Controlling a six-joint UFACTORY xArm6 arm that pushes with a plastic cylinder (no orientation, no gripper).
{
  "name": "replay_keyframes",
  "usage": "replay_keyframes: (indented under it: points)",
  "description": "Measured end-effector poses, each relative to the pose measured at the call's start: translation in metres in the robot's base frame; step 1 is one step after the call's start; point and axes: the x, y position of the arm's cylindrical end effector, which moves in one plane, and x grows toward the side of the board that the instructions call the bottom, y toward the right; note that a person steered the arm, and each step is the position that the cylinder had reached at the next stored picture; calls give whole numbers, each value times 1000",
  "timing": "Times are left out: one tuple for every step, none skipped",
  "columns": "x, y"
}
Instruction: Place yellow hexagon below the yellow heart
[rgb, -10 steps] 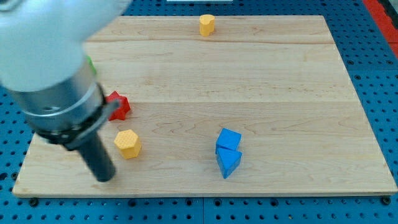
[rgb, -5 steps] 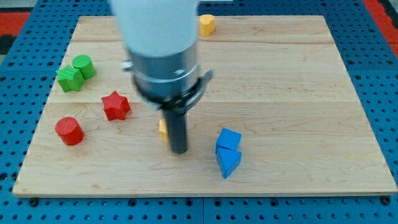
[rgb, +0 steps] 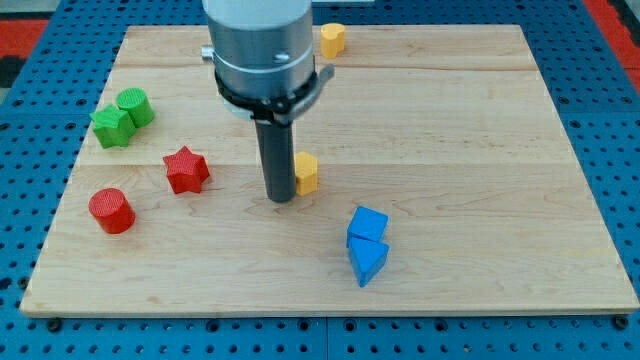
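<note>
The yellow hexagon (rgb: 307, 172) stands near the middle of the wooden board (rgb: 460, 150), and the rod hides its left part from us, so only its right faces show. My tip (rgb: 280, 197) rests just beside it, on the view's left and a little lower, touching it or nearly so; we cannot tell which. We have no gripper here, only a plain rod, so there is nothing to open or to close. The yellow heart (rgb: 332, 40) sits well apart, at the view's top edge, slightly to the right of the hexagon. We judge that the hexagon should travel toward the view's top and a bit right, and stop short under the heart without bumping it. For this, my tip would do better directly below the block, pushing through its centre, because an off-centre push will make it slip sideways. The hexagon looks compact, with no clear long axis, and its facing cannot be read. The blue blocks (rgb: 367, 243) and the red star (rgb: 186, 169) lie off this path.
</note>
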Motion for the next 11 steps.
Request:
replay_keyframes:
  points:
    - [-56,64]
    - [-41,78]
    - [-44,99]
    - [-84,98]
    - [-138,102]
    - [-122,124]
    - [-131,116]
    - [-155,105]
    - [-171,116]
    - [-164,146]
    - [-193,128]
